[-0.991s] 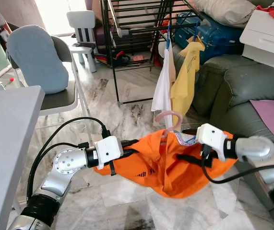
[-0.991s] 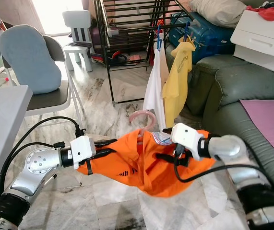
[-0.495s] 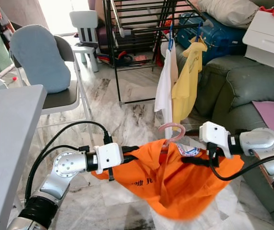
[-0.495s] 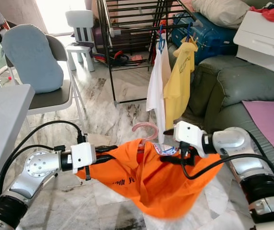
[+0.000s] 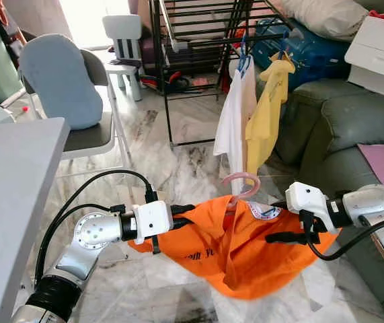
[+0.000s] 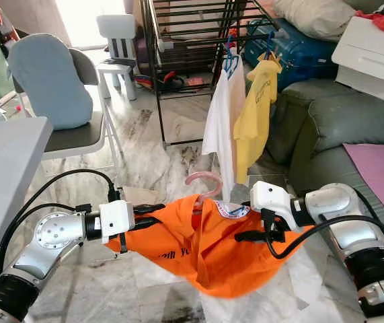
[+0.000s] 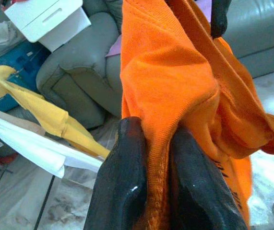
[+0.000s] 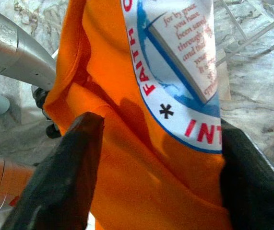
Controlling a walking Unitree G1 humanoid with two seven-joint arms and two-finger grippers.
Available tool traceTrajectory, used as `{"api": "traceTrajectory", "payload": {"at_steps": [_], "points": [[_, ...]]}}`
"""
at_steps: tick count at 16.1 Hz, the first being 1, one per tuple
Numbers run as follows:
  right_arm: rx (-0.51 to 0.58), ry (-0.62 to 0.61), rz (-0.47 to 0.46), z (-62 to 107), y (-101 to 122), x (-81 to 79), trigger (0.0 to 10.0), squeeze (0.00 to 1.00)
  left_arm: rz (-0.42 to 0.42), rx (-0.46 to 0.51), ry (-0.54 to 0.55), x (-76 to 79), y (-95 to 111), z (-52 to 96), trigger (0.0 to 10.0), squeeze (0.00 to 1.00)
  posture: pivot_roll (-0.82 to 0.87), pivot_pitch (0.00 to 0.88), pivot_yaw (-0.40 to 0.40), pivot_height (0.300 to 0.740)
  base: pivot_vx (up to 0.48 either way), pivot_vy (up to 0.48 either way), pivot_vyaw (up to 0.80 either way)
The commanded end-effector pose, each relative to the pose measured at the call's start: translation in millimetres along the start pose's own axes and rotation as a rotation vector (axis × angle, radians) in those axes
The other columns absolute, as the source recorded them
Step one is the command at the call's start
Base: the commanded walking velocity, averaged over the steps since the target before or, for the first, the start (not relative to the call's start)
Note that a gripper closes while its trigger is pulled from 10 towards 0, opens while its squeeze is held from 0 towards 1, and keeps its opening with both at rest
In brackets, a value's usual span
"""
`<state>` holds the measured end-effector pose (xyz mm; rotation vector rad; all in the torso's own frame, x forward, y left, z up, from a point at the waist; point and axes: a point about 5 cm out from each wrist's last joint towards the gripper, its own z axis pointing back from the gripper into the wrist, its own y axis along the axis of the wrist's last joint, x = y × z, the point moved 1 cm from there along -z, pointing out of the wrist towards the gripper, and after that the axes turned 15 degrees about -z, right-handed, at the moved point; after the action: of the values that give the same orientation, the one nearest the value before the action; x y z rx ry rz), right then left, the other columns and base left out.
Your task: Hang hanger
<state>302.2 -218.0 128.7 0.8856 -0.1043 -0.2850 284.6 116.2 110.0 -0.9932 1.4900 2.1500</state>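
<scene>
Since a moment ago my right gripper (image 5: 279,237) has dropped lower and toward three o'clock, letting the orange shirt (image 5: 235,245) sag. My left gripper (image 7: 151,177) pinches the shirt's edge at nine o'clock, fingers narrow on the cloth. My right fingers (image 8: 65,177) stand wide, with the shirt between them. A pink hanger (image 5: 240,185) hook rises from the collar, below the black drying rack (image 5: 198,40) at twelve o'clock.

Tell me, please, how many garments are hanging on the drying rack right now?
2: a white garment and a yellow shirt beside it, both hung from the black rack. Others may be hidden behind them.
</scene>
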Motion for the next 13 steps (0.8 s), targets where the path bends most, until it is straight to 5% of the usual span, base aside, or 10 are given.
{"api": "traceTrajectory", "payload": {"at_steps": [1,13], "points": [[-0.006,0.003,0.008,4.0,2.8,2.0,0.0,0.00,-0.022,-0.003,0.022,-5.3,-0.1,2.9,0.0,0.00,-0.17,0.000,0.032,0.740,0.000,0.000,0.00],[-0.005,0.026,-0.033,0.4,-4.4,-4.3,0.0,0.00,-0.016,-0.021,0.011,0.0,-4.2,4.1,0.0,0.00,-0.17,0.000,0.032,0.740,0.000,0.000,0.00]]}}
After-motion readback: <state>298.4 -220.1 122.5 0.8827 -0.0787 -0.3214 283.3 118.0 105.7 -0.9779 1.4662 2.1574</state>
